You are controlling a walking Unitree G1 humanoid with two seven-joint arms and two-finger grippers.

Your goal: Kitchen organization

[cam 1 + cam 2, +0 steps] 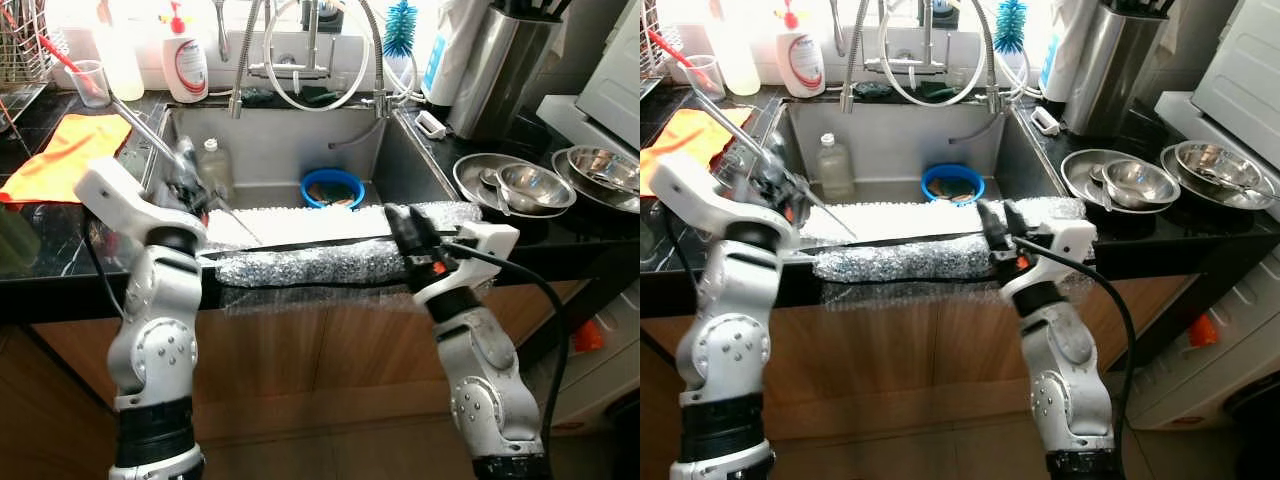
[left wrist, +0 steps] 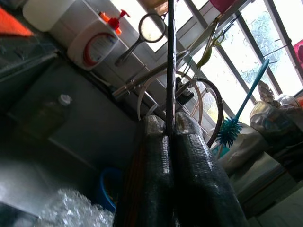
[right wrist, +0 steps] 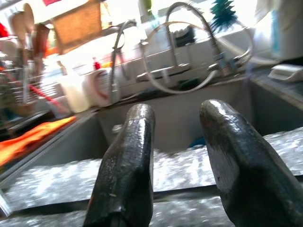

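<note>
Left wrist view: black fingers (image 2: pixel 156 175) clenched on a thin metal rod (image 2: pixel 170 66), pinched near its middle, one end running up toward the tap. From the head camera, left gripper (image 1: pixel 188 178) poised over the left rim of the sink (image 1: pixel 290 150), rod (image 1: pixel 150 135) slanting back toward the clear cup (image 1: pixel 92 82) behind that corner. Right gripper (image 1: pixel 408 228) at the front rim of the sink, jaws parted and empty, hovering just above the foil strip (image 1: pixel 320 262) lining that edge. Probably a utensil being carried to a holder near the sink; best done by keeping the pinch firm and the wrist steady, since so slim a rod could pivot or slide between the pads. Swing of the long free ends to be watched: soap bottle (image 1: pixel 184 62), tap hoses (image 1: pixel 300 60) and cup all crowded behind the sink. Open room mostly above the basin itself, with a plastic bottle (image 1: pixel 213 168) and blue bowl (image 1: pixel 332 187) low inside; orange cloth (image 1: pixel 65 155) left of the sink, steel bowls (image 1: pixel 520 185) right of it.
</note>
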